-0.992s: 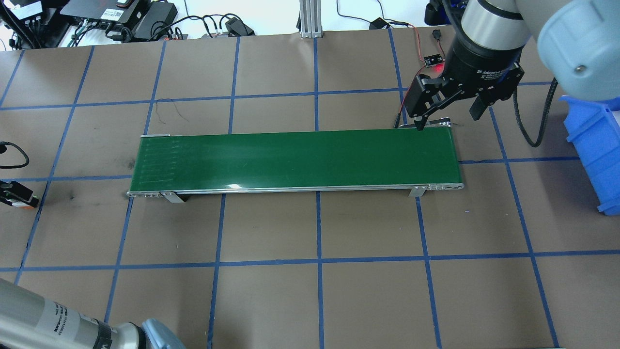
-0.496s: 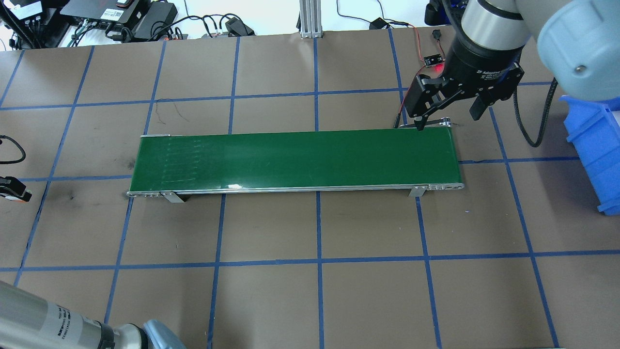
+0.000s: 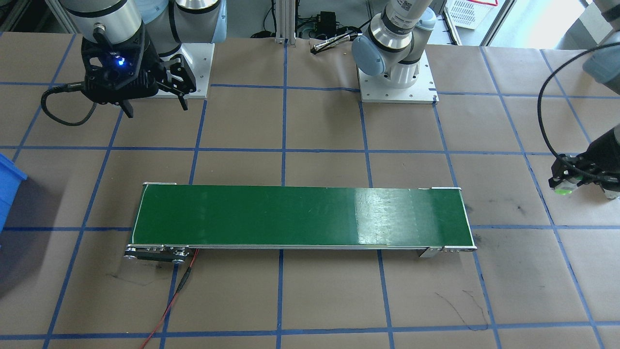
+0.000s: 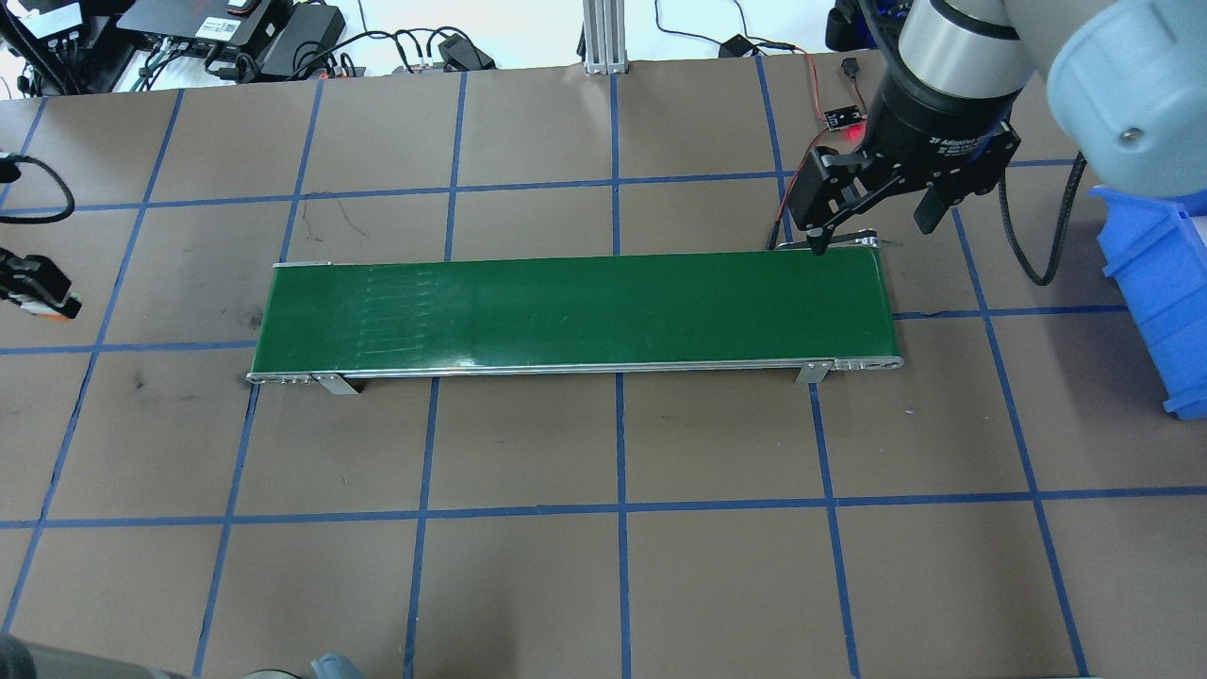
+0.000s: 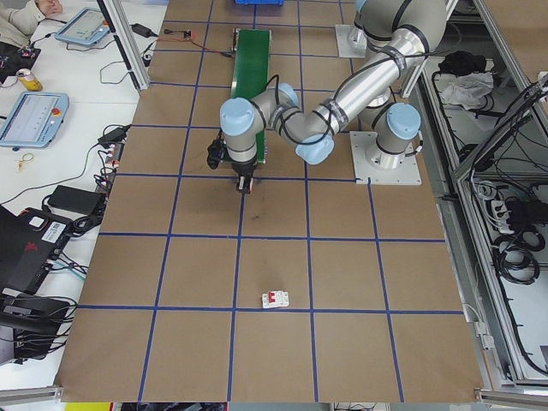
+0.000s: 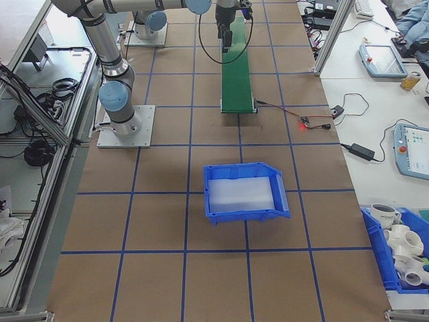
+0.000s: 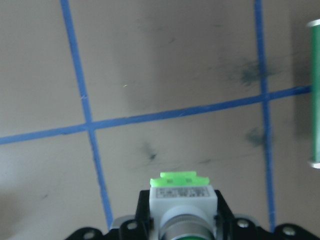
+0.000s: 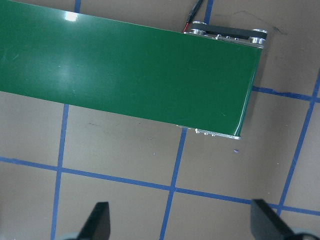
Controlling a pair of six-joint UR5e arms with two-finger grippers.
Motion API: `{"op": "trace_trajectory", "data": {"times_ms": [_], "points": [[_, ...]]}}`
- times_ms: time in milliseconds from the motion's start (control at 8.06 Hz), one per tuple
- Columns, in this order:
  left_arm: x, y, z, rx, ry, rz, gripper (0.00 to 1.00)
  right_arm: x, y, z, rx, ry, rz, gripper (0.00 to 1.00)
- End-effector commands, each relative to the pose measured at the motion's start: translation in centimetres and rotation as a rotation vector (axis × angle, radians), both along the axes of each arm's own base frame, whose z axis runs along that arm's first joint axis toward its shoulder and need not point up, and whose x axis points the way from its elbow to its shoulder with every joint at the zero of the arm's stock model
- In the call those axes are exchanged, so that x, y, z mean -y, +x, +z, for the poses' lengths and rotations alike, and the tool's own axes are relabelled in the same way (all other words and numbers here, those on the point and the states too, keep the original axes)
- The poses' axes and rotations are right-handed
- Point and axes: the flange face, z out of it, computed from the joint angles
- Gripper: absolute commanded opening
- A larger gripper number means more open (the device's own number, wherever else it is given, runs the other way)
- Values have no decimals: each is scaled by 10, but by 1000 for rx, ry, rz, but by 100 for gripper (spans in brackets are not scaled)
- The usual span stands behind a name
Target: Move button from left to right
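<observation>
The button [image 7: 182, 194], a white-grey body with a bright green base, sits between the fingers of my left gripper [image 7: 182, 222], which is shut on it. In the front-facing view the button's green [image 3: 562, 190] shows under the left gripper [image 3: 567, 182] at the far right, above brown paper beyond the belt's end. From overhead, that gripper [image 4: 38, 288] is at the left edge. My right gripper [image 4: 872, 231] hangs open and holds nothing over the far right corner of the green conveyor belt [image 4: 575, 311].
A blue bin [image 4: 1155, 283] stands at the right edge. Behind the belt's far edge, near its right end, lies a small sensor board [image 4: 846, 118] with a red light and wires. A small red-and-white part [image 5: 275, 298] lies on the paper far to the left. Cables and power supplies line the far edge.
My left gripper has moved toward the far side of the table along the left edge, and its forearm has mostly left the lower-left corner. The right gripper has stayed put.
</observation>
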Motion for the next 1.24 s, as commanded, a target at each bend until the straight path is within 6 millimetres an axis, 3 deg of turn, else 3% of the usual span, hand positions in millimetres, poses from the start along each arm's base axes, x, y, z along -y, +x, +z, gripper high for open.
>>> {"op": "trace_trajectory", "data": {"times_ms": [0,124,248,496,744,1116], "points": [[12,-159,56,29,-44,-1,0,0,0,0,0,-1,4,100],[22,-204,47,23,-41,-21,0,0,0,0,0,0,4,100],[26,-228,39,18,-29,-46,0,0,0,0,4,-1,4,100],[38,-225,8,7,18,-56,0,0,1,-1,9,2,4,100],[63,-216,-39,27,16,-58,0,1,0,-2,3,5,4,100],[63,-216,-69,15,52,-58,0,2,0,-3,-2,6,4,100]]}}
